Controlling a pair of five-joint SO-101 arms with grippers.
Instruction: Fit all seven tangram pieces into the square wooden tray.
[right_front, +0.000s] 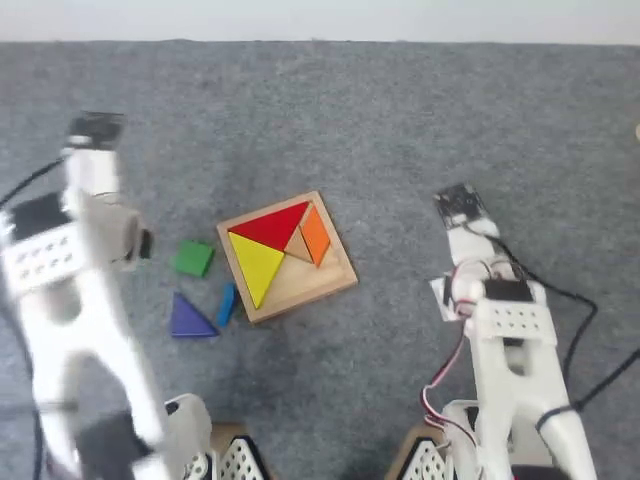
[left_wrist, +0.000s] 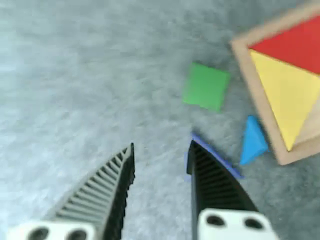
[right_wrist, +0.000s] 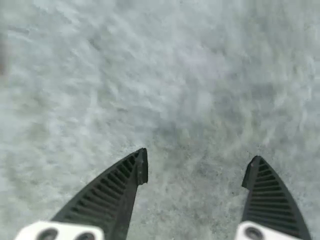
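Red is showing first in the square wooden tray (right_front: 310, 283). A big red triangle (right_front: 272, 226) is lying along one edge, a big yellow triangle (right_front: 255, 265) is touching it, and an orange piece (right_front: 315, 236) is sitting against the next edge. Between them a small tan triangle (right_front: 298, 246) is showing; I cannot tell if it is a piece or bare wood. About half of the tray floor is not yet filled.

Three pieces are lying outside the tray, all on the left arm's side of it. The light blue piece (right_front: 227, 304) is just beside the tray rim. The green square (right_front: 193, 258) is near the tray but apart from it. The violet triangle (right_front: 189, 318) is lying beyond the blue one, farther from the tray.

The left gripper (left_wrist: 161, 147) is hovering over the grey carpet (right_front: 400, 120) near these pieces, with its fingers moderately apart and holding nothing. One finger is hiding part of the violet triangle. The right gripper (right_wrist: 199, 157) is hanging on the other side of the tray, well apart from it, with its fingers spread wide and empty.

I am judging that the step in hand is picking up the next loose piece, probably the violet triangle. The pieces look thin and flat, so the next move is calling for a low descent, a grip on the edges, and then a turn to match the free gap in the tray.
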